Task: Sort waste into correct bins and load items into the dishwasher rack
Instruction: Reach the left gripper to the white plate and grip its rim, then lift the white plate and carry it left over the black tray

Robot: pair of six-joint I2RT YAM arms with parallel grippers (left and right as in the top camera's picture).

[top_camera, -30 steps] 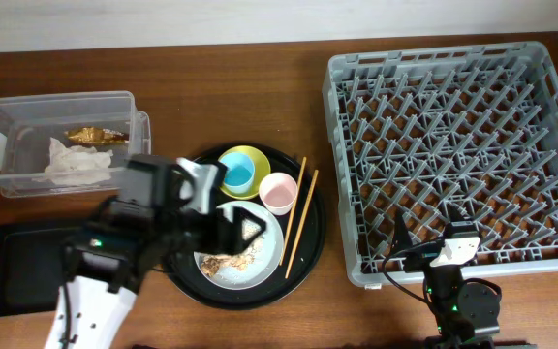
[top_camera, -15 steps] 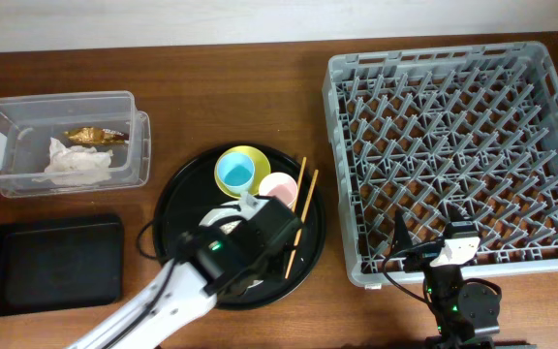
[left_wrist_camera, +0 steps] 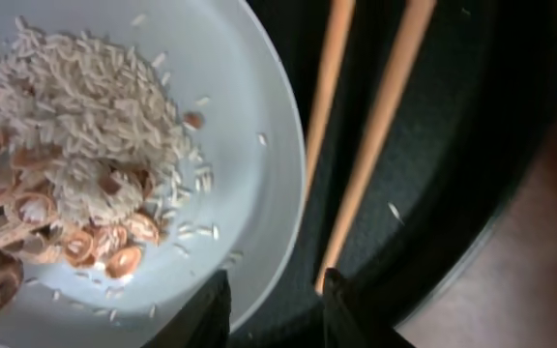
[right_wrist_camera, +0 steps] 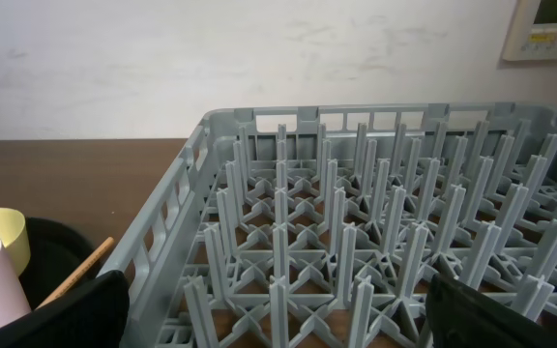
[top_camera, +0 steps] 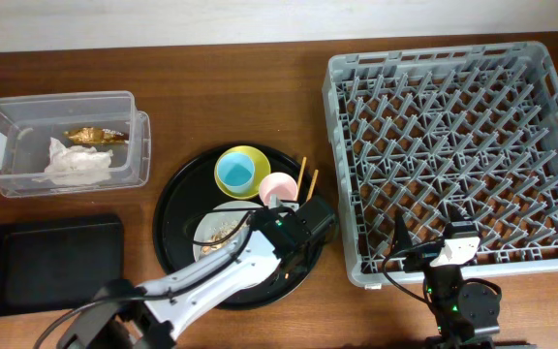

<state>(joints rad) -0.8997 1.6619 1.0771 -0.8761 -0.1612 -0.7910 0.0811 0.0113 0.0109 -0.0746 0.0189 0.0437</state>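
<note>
- The clear plastic rectangular tub [top_camera: 8, 173] holds the crumpled white paper napkin [top_camera: 77, 163] and the small brownish-gold wrapper [top_camera: 95, 135], both well apart from either gripper's fingers.
- The shallow black rectangular tray [top_camera: 51, 264] lies beside the left arm's lower links, far behind that arm's fingers.
- The large round black tray [top_camera: 174, 208] carries the small yellow bowl [top_camera: 252, 155] with the light blue cup [top_camera: 235, 175] sitting inside it. The pale pink cup [top_camera: 277, 187] stands just beside the bowl.
- Also on the round tray is the pale grey round plate [left_wrist_camera: 235, 126], bearing the loose food scraps of pale rice and brown chunks [left_wrist_camera: 75, 164]. Its rim curves just ahead of the left gripper's left finger.
- The pair of thin wooden chopsticks [left_wrist_camera: 380, 135] lies side by side on the round tray, beside the plate's edge. One stick's end stops just ahead of the right-hand finger.
- The large square grey plastic dishwasher rack [top_camera: 453, 145], its lattice floor full of upright pegs, stands directly in front of the right gripper's fingers.
- The left gripper [left_wrist_camera: 275, 282] stretches out over the round tray and points down — its fingers are parted, with nothing gripped.
- The right gripper [right_wrist_camera: 274, 290] sits low at the rack's near wall, looking level across the pegs — its fingers are spread wide, with nothing gripped.
</note>
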